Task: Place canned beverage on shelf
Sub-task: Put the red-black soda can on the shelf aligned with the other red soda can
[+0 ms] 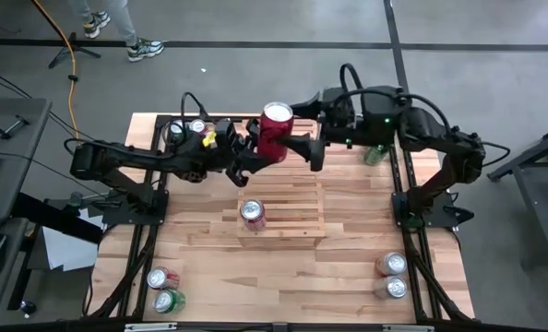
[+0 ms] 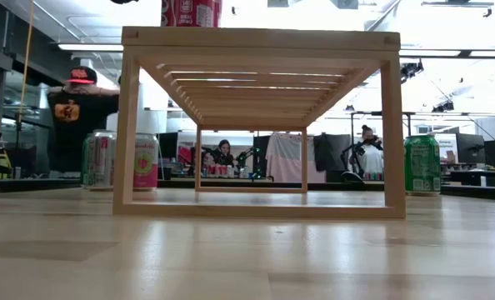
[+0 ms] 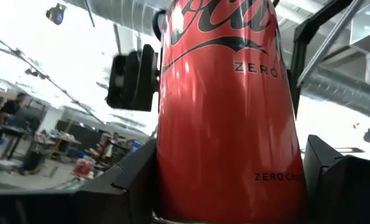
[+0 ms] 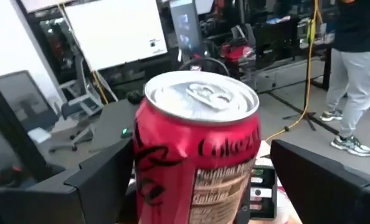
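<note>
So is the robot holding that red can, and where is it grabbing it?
Yes. The left gripper grips the red can by its lower sides, held upright. The right gripper brackets it with open fingers.

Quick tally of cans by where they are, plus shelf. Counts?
Coke Zero can, held aloft: 1
Can on the shelf: 1
Cans on the tabletop: 7
Wooden shelf: 1
Total: 10
</note>
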Controlling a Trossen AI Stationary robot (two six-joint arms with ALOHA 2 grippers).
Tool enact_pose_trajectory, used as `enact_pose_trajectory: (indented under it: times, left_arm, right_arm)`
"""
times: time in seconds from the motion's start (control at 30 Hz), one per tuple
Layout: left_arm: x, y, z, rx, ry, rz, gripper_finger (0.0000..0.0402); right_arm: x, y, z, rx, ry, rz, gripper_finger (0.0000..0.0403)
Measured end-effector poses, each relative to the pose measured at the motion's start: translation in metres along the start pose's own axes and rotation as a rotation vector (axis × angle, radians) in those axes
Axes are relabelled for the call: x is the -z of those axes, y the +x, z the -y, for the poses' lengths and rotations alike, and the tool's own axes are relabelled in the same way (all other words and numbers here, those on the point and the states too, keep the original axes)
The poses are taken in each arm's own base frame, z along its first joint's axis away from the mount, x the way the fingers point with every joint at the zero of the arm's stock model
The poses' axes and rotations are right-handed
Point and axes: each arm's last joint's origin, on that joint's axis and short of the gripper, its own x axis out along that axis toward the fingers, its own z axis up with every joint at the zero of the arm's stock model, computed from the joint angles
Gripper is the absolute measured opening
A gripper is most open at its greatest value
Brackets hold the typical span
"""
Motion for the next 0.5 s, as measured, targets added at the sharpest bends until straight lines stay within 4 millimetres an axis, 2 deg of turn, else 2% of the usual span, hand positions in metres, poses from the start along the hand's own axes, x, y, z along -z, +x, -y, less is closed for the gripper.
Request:
enact_pose_trajectory:
  times: [0.17, 0.5]
  left_arm:
    - [-0.001, 0.007, -0.003, -0.020, 0.021, -0.068, 0.0202]
    - [-0.004, 0.011, -0.004, -0.036, 0.047, -0.092, 0.0198]
  right_arm:
    - [0.001, 0.009, -0.003, -0.060, -0.001, 0.024, 0.0360]
    - [0.004, 0.011, -0.004, -0.059, -0.008, 0.003, 0.0360]
